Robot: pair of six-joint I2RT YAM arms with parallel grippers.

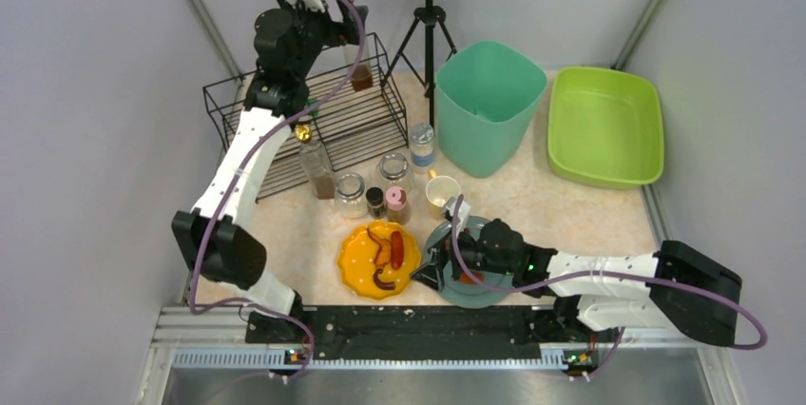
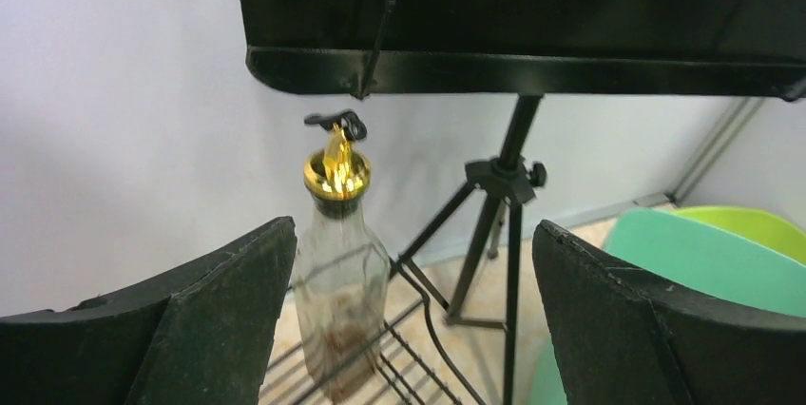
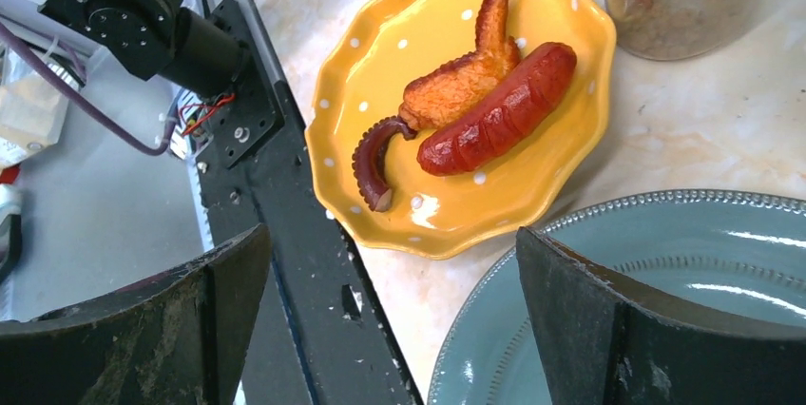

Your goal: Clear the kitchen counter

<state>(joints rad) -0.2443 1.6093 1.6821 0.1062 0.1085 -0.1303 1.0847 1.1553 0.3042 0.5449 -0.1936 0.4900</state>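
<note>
The beige marbled kitchen counter [image 1: 542,201] holds a yellow plate [image 1: 354,267] with a sausage, a chicken wing and an octopus tentacle, also in the right wrist view [image 3: 561,153]. A grey-blue plate [image 1: 475,293] lies beside it. My right gripper [image 1: 439,258] is open and empty over that plate's left rim [image 3: 608,224]. My left gripper [image 1: 344,29] is open and empty, raised at the back of the black wire rack [image 1: 328,129]. A gold-capped glass bottle [image 2: 340,291] stands on the rack just ahead of its left finger, untouched.
Several jars [image 1: 393,169], a second bottle [image 1: 317,169] and a cup [image 1: 442,191] stand mid-counter. A teal bin [image 1: 487,106] and a green tub [image 1: 605,125] are at the back right. A tripod [image 1: 428,34] stands to the right of the rack. The black front rail [image 1: 399,324] runs along the near edge.
</note>
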